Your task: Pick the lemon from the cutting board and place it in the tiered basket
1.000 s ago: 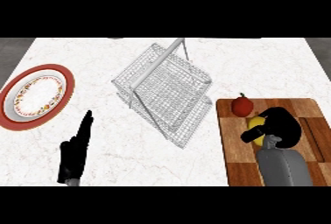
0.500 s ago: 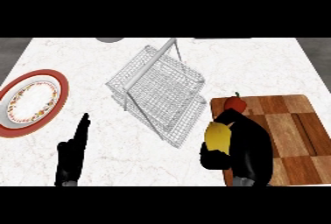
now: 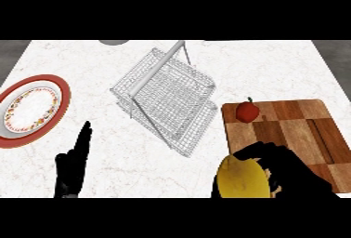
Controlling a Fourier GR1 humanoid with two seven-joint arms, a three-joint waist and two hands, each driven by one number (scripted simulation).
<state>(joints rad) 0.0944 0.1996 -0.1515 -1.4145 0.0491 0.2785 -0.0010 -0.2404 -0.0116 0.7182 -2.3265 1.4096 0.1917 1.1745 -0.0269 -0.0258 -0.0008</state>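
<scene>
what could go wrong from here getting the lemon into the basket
1. The right hand curls round the lemon low at the view's lower edge. Moving straight toward the tiered basket, it may clip the near wire rim instead of clearing it.
2. The basket's handle bar runs over its trays, so the lemon might strike it, or land on a wire edge and roll onto the counter.
3. Much of the lemon shows outside the hand, so it might slip on the way.

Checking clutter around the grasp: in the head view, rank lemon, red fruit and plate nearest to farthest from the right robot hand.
1. Lemon, held in the right robot hand.
2. Red fruit, on the cutting board.
3. Plate, far left.
</scene>
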